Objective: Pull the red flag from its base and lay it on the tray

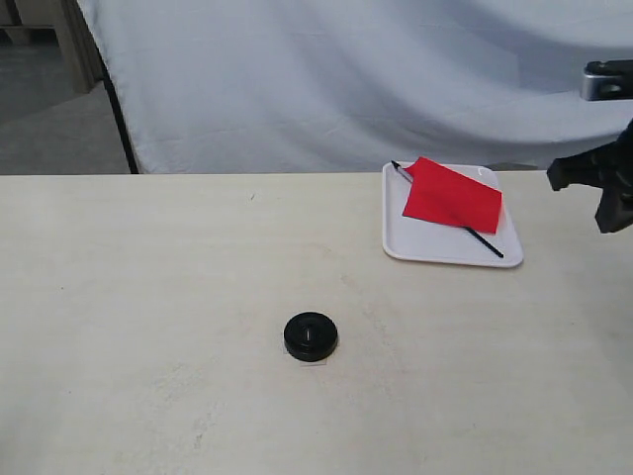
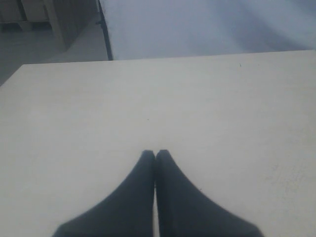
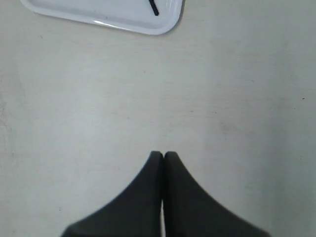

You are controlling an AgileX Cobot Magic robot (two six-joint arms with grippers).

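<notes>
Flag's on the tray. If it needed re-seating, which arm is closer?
Right. Its shut gripper hangs near the flat white plastic tray, where the small red cloth flag lies; the left wrist view shows neither.

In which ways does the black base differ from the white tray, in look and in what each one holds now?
The base is black and round; the tray is white and rectangular with rounded corners. The base is much smaller than the tray. Nothing stands in the base, while the tray carries the red flag, lying flat with its pole diagonal. Both rest flat on the pale table, well apart from each other.
</notes>
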